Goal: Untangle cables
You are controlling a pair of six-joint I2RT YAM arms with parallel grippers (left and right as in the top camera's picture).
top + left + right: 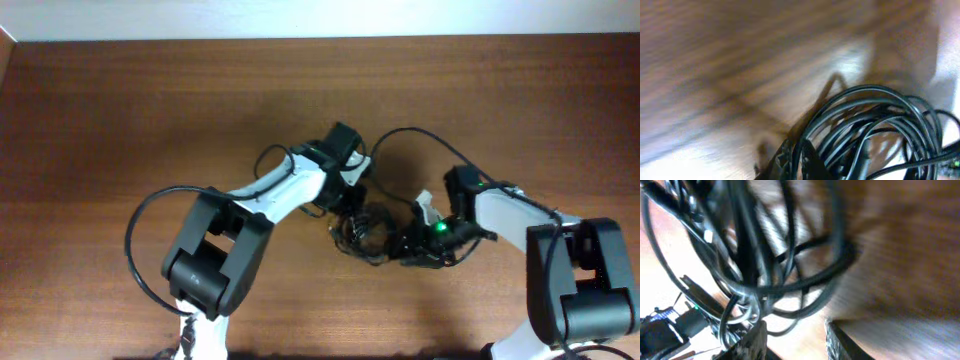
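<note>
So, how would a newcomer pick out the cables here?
On the wooden table, look where the left arm and right arm meet. The cables lie there: a small tangle of thin black cords, much thinner than the thick black leads arching off the arms.

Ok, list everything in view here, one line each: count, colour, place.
cables: one tangled bundle, number of cords unclear, black, mid-table between the two tools
table: one, brown wood, fills most of the overhead view
strip: one, white, along the top edge past the table
arm cords: two thicker loops, black, one by each arm
left arm: one, white and black, reaching in from the lower left
right arm: one, white and black, reaching in from the lower right
left tool: one, dark, at the bundle, open or shut unclear
right tool: one, dark, open, at the bundle
</note>
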